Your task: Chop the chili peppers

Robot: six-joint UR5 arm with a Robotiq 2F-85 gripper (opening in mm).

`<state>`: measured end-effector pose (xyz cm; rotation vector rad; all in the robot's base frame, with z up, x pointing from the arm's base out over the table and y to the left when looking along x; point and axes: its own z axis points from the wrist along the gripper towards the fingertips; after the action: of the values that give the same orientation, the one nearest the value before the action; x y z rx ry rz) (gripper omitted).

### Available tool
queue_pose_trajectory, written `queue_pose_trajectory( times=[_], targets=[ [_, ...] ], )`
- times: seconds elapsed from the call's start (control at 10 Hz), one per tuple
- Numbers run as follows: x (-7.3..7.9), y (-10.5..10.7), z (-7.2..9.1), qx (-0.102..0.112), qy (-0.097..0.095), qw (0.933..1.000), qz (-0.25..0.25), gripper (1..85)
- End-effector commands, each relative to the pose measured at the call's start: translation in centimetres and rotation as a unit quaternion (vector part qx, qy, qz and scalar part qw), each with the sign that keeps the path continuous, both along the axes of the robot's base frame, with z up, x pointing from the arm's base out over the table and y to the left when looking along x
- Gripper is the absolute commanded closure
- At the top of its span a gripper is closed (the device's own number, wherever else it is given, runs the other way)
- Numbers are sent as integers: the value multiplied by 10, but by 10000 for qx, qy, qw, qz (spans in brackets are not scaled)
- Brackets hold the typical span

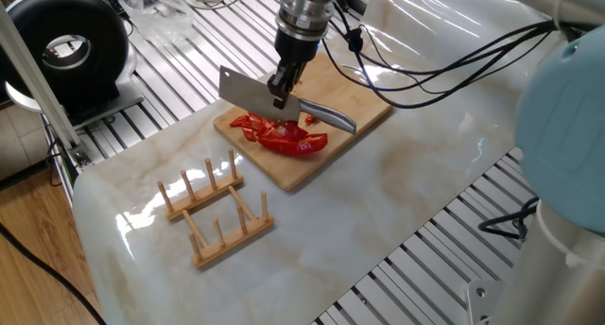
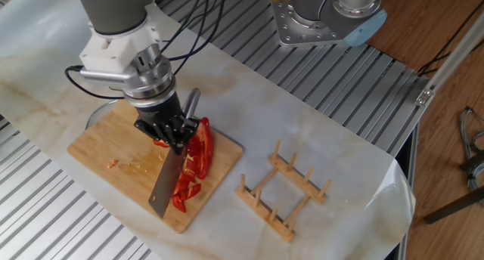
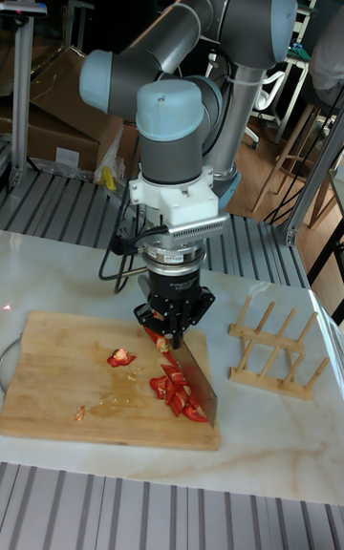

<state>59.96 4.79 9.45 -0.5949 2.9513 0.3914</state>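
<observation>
Right, the gripper [image 2: 169,130] is clamped on the cleaver [image 2: 168,186], fingers closed around the top of it where blade meets the silver handle [image 1: 327,117], and that handle sticks out behind, over the far part of the board. In the tall fixed view the gripper [image 3: 173,319] points straight down from the arm [image 3: 182,120], with the broad blade [image 3: 199,376] hanging below it, edge down over the red pile.

The chili peppers [image 2: 190,163] lie on the wooden cutting board [image 2: 113,150], bunched toward the corner nearest the rack. On the handle side of the blade there is a long curved piece [image 1: 301,143], glossy and cut open; on the other side, a scatter of short red bits [image 3: 178,391]. One loose bit [image 3: 120,357] sits apart toward the middle of the board, and a tiny fleck [image 3: 80,412] farther out still (barely more than a speck at this size). Whether the edge is touching the peppers or just above them, I cannot tell from these angles.

The board sits on the pale marbled tabletop [image 1: 406,193]. Beside it, well clear of the peppers, a small wooden peg rack [image 1: 214,209] lies flat on the same surface. Cables [image 1: 444,65] trail from the wrist across the table.
</observation>
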Motion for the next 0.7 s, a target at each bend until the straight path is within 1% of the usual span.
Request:
queue_pose_trajectory(
  times=[0.0,0.2,0.3,0.4,0.5,0.6],
  targets=[
    [-1,18,13,287,159,9993,-170,843],
    [-1,23,15,351,219,9989,-231,843],
    [-1,22,15,336,229,9989,-236,843],
    [2,16,13,202,153,9996,-157,843],
    [11,3,10,-66,-52,10000,-32,843],
    [13,3,10,-82,-76,9999,-30,843]
  ],
)
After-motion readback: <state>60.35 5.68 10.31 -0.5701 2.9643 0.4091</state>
